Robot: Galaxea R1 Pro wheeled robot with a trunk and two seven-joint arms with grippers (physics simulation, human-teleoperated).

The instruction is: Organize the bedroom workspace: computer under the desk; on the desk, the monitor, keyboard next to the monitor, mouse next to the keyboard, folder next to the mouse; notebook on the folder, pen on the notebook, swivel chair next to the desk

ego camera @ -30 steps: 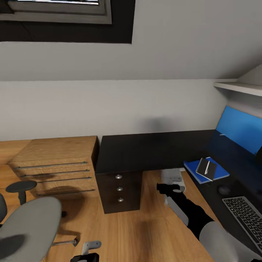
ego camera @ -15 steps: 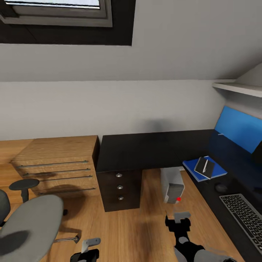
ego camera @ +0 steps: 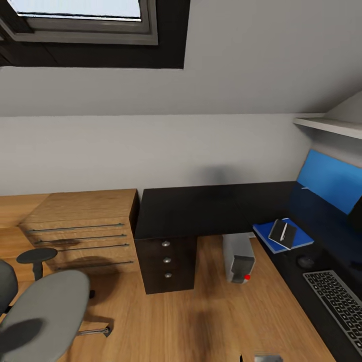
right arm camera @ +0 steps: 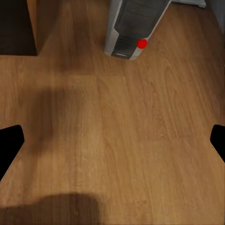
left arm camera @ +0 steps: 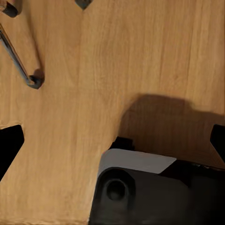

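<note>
The glossy black desk [ego camera: 201,208] runs along the wall and down the right side. On its right wing lies the blue folder [ego camera: 304,237] with the dark notebook [ego camera: 281,235] and a pen [ego camera: 284,230] on top. The mouse [ego camera: 305,261] and the keyboard [ego camera: 336,301] lie nearer to me. The grey computer [ego camera: 239,256] stands on the floor under the desk's corner, red light showing [right arm camera: 141,43]. The grey swivel chair [ego camera: 42,309] is at the lower left, away from the desk. A dark edge at the far right may be the monitor [ego camera: 357,216]. My right gripper [right arm camera: 112,140] and left gripper [left arm camera: 112,140] hang open over bare floor.
A light-wood drawer unit [ego camera: 83,226] stands left of the desk. A blue wall panel [ego camera: 329,181] and a white shelf [ego camera: 327,124] are at the right. The left wrist view has a chair-base leg with a castor [left arm camera: 33,82] and my own dark base [left arm camera: 154,192].
My right arm has pulled back from near the computer and dropped to the bottom edge of the head view, only its gripper tip still showing. The left gripper has left the bottom edge. The camera has tilted up a little.
</note>
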